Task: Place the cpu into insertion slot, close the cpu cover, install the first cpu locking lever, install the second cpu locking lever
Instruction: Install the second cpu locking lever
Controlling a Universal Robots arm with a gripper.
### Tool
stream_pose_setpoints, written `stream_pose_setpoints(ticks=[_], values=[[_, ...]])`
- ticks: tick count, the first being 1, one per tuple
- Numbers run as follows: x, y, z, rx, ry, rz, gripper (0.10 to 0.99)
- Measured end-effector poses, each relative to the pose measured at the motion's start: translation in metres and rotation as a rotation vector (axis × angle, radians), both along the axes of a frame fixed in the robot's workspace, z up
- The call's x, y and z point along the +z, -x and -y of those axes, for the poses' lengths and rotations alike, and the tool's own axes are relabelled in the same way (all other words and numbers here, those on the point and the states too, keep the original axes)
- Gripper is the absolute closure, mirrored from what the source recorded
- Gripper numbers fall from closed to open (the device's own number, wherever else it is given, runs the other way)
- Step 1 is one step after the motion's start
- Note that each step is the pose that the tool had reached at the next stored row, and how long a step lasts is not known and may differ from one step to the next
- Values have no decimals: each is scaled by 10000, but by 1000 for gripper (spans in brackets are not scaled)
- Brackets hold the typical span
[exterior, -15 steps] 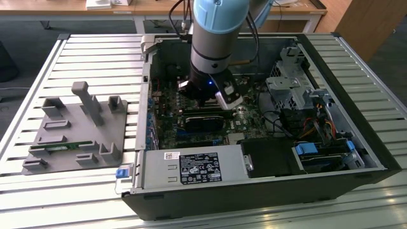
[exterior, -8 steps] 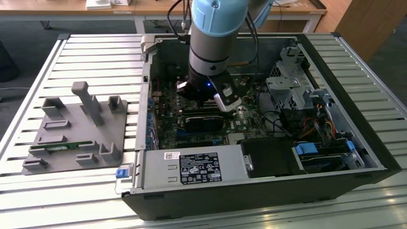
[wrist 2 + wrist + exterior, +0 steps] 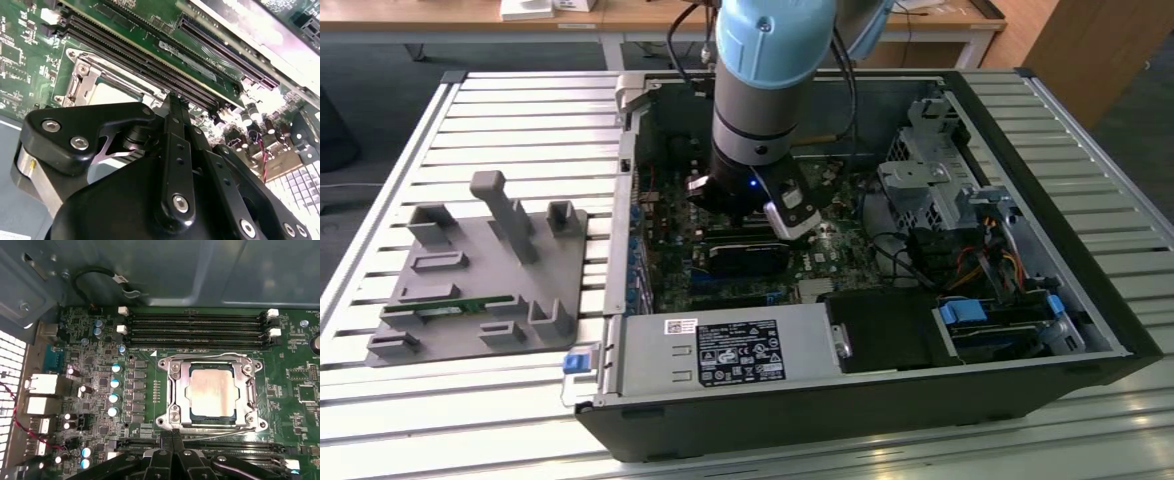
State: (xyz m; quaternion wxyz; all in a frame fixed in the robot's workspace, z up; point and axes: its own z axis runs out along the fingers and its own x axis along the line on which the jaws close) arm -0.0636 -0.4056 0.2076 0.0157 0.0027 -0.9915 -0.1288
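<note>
exterior view high over open case (image 3: 881, 400), both wrist views close on socket

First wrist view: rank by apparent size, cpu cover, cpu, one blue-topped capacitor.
Largest to smallest, as seen in the first wrist view:
1. cpu cover, the metal frame closed around the chip
2. cpu, showing through the frame's cut-out
3. blue-topped capacitor, far smaller

Pretty even daylight in the exterior view, the slatted tabletop (image 3: 480, 110) looks bright while the inside of the computer case (image 3: 881, 400) sits in shadow. In the second wrist view the end effector (image 3: 172, 107) is soft and dark up close, and the far corner blows out white. The cpu (image 3: 211, 392) shows mild glare in the first wrist view.
</note>
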Motion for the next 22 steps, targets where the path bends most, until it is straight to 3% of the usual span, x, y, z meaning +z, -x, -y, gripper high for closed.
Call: stream_pose_setpoints(ticks=[4,11,22], values=[[-54,2,0,0,-50,-1,980],[-74,4,38,0,-186,0,980],[-143,15,61,-2,-650,-1,980]])
